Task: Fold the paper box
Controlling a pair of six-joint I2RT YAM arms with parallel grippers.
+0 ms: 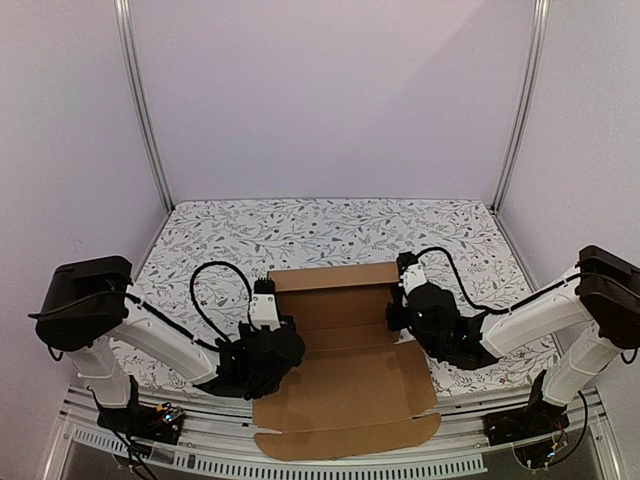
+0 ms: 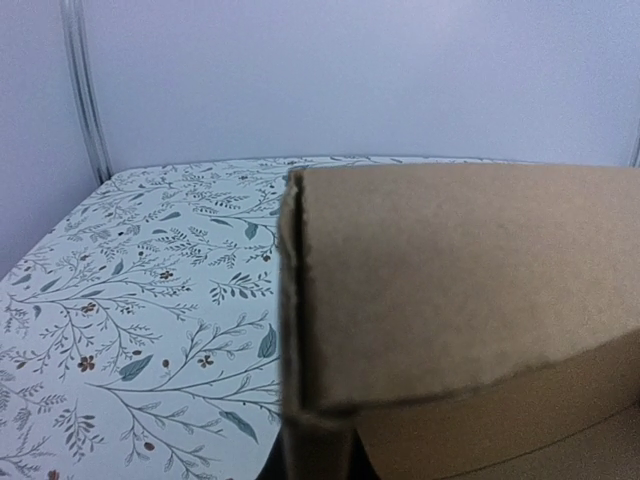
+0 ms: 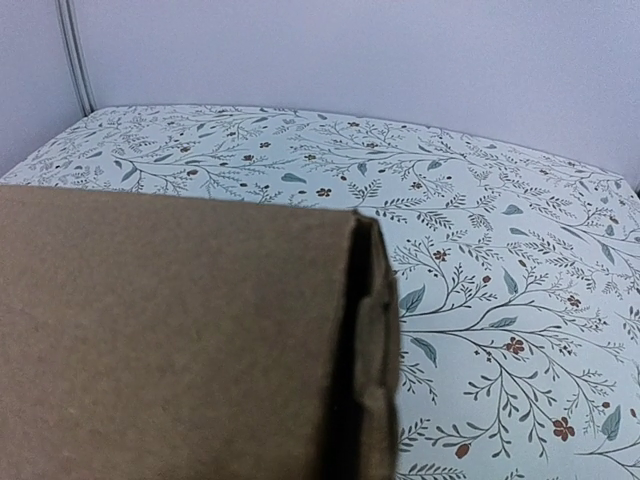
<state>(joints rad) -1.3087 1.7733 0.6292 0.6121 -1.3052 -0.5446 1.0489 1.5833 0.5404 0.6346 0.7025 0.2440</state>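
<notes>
The paper box (image 1: 340, 380) is brown corrugated cardboard, partly folded, lying between the two arms at the table's near edge. Its back wall stands up and its front flap lies flat toward me. My left gripper (image 1: 272, 318) is shut on the box's raised left side wall. In the left wrist view that wall (image 2: 460, 280) fills the right half, and its edge runs down between the dark fingers (image 2: 318, 455). My right gripper (image 1: 398, 300) is at the right side wall and shut on it. The right wrist view shows the doubled cardboard wall (image 3: 170, 340) close up, with the fingers hidden.
A floral tablecloth (image 1: 330, 230) covers the table beyond the box. Pale walls with metal corner posts (image 1: 145, 110) close in the back and sides. The box's front flap hangs over the slotted rail (image 1: 330, 465) at the near edge.
</notes>
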